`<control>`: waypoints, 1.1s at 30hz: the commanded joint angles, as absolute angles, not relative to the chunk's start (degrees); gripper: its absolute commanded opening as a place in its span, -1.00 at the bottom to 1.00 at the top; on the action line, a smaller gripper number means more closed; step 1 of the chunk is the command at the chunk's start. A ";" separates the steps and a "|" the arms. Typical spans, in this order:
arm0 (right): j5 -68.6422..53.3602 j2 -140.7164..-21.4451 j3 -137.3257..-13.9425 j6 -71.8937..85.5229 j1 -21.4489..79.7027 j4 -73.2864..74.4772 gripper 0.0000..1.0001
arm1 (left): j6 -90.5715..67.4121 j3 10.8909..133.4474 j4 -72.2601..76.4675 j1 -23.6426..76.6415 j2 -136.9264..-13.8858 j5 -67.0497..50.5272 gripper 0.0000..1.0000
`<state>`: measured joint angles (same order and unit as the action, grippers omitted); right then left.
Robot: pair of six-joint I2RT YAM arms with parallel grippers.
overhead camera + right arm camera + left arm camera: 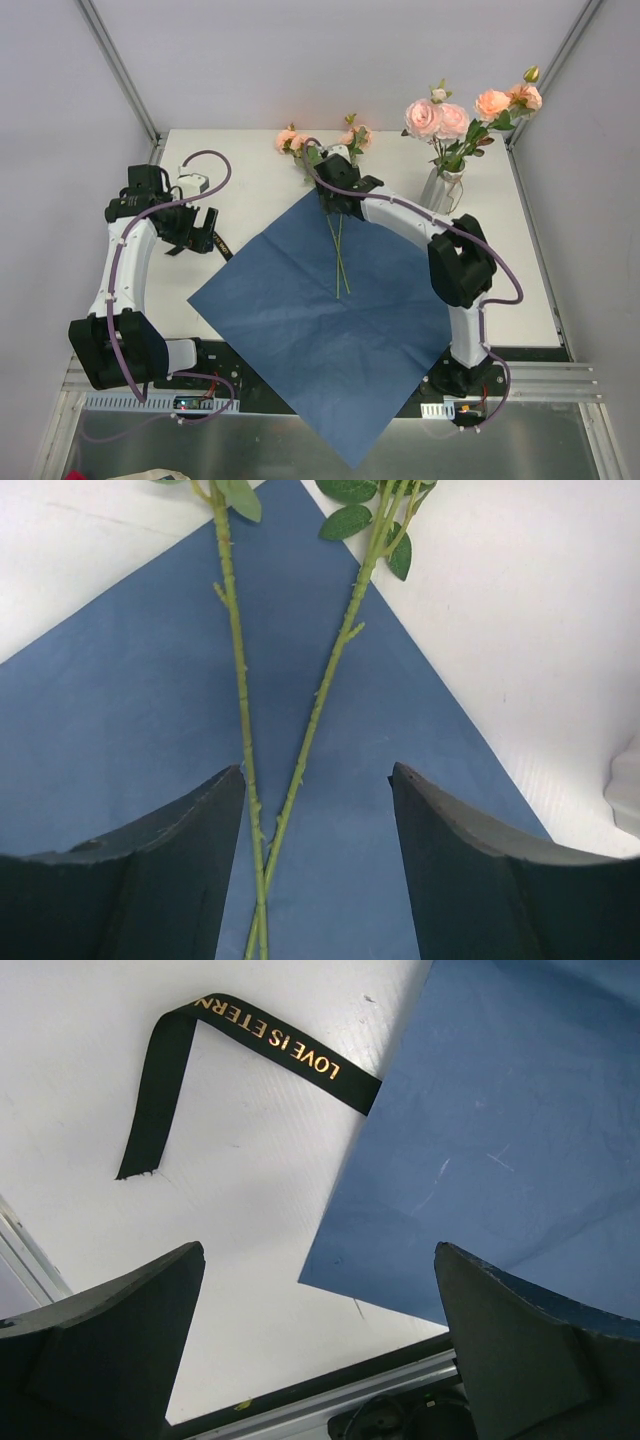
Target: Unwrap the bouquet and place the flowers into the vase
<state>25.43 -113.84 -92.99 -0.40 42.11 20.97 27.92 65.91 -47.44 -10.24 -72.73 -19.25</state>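
The blue paper (300, 320) lies unfolded as a flat diamond in the middle of the worktop (250, 170), its lowest corner hanging past the near edge at the bottom of the frame. Two flowers (340, 255) lie on its upper corner, stems pointing down the frame and crossing near their ends, blooms off the paper at top centre. The vase (440, 190) stands upright at upper right, just beside the paper's right edge, already holding several roses (450, 120). The right gripper (333, 205) hangs over the two loose flowers near their leaves. In its wrist view the fingers (130, 880) stand moderately apart with both stems (330, 680) running between them on the paper, nothing clamped. The left gripper (195, 232) is at centre left, over bare worktop just beside the paper's left edge. Its wrist view shows the fingers (110, 1350) spread wide and holding nothing, and beyond them the black ribbon (262, 1032) with gold lettering lies bent on the worktop, one end touching or tucked under the paper's edge.
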 commanded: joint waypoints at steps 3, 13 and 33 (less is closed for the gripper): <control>23.21 -120.40 -101.33 3.95 38.94 26.27 0.14 | 29.00 65.48 -48.43 -10.72 -71.98 -19.42 0.98; 15.66 -125.60 -104.24 2.99 38.06 23.21 0.04 | 29.53 65.30 -48.25 -10.64 -73.83 -19.25 0.98; 5.98 -138.08 -119.09 -1.23 36.83 30.41 -0.02 | 29.27 65.74 -47.55 -10.72 -76.03 -18.72 0.98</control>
<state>7.64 -137.71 -115.98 -1.06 37.21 27.62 28.16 65.65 -47.42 -10.24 -75.88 -18.96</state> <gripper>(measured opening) 0.499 0.992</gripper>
